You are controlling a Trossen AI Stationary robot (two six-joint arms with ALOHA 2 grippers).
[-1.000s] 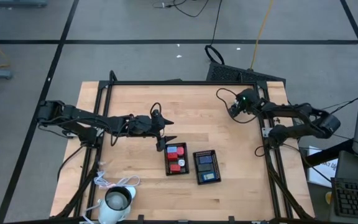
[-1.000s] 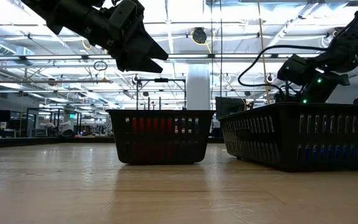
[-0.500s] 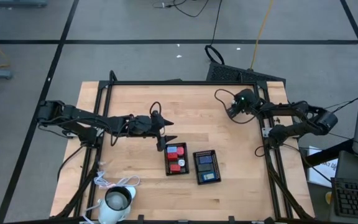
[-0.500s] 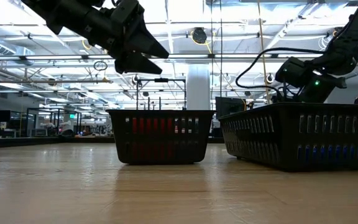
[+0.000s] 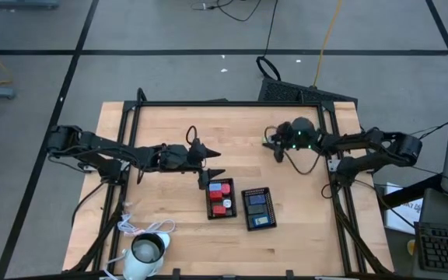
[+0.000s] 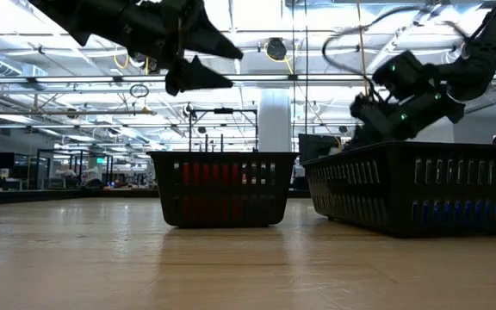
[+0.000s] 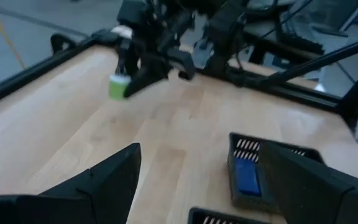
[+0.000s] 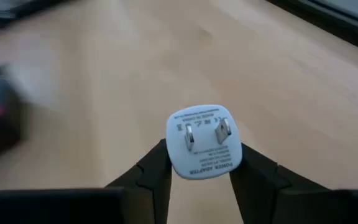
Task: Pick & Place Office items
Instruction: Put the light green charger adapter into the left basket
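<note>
My right gripper (image 5: 273,145) is over the table's far middle, shut on a small white round plug piece with two metal prongs (image 8: 201,142); it also shows in the low view (image 6: 362,105). My left gripper (image 5: 213,162) is open and empty, above the far left corner of the left black tray (image 5: 211,204); its fingers show high in the low view (image 6: 218,67). That tray holds red blocks (image 5: 221,189) and a white round bit (image 5: 228,204). The right black tray (image 5: 271,207) holds blue blocks (image 5: 257,201). My right gripper pinches the white plug piece by the two opposite sides of its round body (image 8: 174,157), between its two fingertips (image 8: 151,171). The face with the prongs is turned back toward the wrist camera. The piece is lifted clear, above the bare wood.
A white cup-like thing with a cord (image 5: 148,250) stands at the table's near left corner. Bare wood (image 5: 169,128) lies far of and left of the trays. The table is framed by a black rail (image 5: 224,103). In the left wrist view the right arm (image 7: 160,37) shows farther off.
My right gripper has gone toward the table's left, nearer the trays, carrying the white plug piece clear of the table. My left gripper has stayed open and almost still above the left tray.
</note>
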